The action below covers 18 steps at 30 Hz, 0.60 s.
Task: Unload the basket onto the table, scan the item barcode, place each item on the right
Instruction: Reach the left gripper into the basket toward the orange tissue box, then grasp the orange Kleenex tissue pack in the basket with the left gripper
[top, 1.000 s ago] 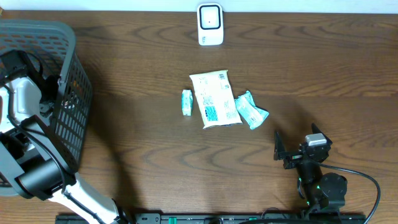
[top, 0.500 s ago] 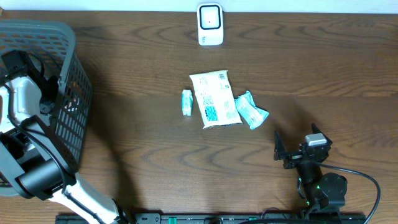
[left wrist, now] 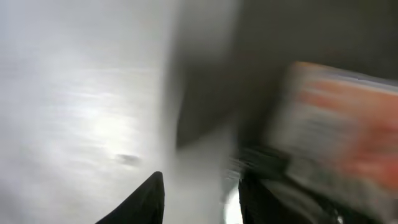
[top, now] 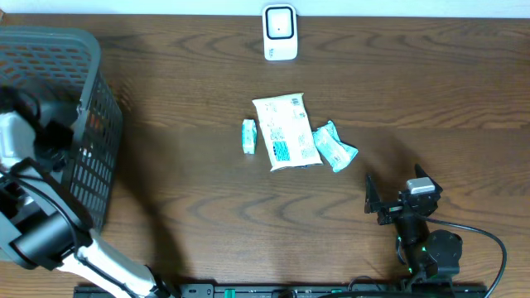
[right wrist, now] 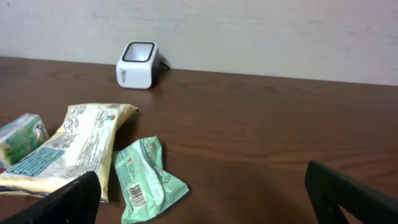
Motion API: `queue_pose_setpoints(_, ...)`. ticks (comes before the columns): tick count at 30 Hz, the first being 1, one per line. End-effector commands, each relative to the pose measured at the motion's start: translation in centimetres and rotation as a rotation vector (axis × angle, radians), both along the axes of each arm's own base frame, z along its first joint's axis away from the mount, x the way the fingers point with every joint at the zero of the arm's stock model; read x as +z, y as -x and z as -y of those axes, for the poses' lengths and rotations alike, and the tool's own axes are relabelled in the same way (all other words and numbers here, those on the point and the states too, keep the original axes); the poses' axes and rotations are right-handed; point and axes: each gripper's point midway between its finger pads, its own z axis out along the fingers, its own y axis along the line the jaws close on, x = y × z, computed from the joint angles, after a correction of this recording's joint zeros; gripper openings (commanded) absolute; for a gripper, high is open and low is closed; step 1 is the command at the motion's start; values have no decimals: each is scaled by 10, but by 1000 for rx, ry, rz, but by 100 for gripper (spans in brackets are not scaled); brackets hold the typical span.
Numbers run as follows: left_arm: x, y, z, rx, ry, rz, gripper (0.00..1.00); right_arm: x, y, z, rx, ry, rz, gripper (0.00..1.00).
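Grey mesh basket (top: 93, 145) stands at the left end of a dark wood-grain counter (top: 207, 207); a pale wall (right wrist: 261, 31) rises behind the counter's far edge.

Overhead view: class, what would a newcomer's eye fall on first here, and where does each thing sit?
A pale cream packet lies mid-table, with a small teal pack at its left and a crumpled teal pack at its right. A grey mesh basket fills the table's left edge, the left arm reaching into it. A white scanner stands at the far edge.
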Motion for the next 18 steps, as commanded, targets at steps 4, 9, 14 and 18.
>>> queue_pose_setpoints(4,-14,23,-14,77,-3,-65,41,-1,0,-1,3,12,2,99)
queue_pose_setpoints(9,5,0,-8,-18,-30,30,45,-1,0,-1,3,12,2,99)
queue_pose_setpoints(14,42,-25,-2,-126,-126,135,56,-1,0,-1,3,12,2,99)
queue_pose_setpoints(18,65,-42,3,-218,-197,201,64,-1,0,-1,3,12,2,99)
